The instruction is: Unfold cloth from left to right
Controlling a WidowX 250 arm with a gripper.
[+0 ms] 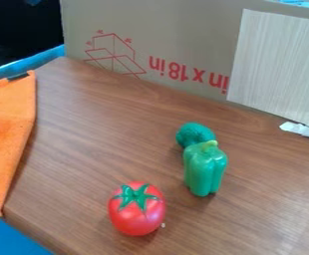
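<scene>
Cloth (9, 127) lies orange along the view's left edge.

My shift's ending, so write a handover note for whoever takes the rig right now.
Job's cloth: the orange cloth lies along the left of the camera view; how it is folded, I cannot tell.
Nearby: the red tomato and green pepper are to its right on the wooden table.
Done: no spread across to the toys; the cloth stops short of the tomato.
Left: unfolding it rightward; the toys may get in the way.
</scene>
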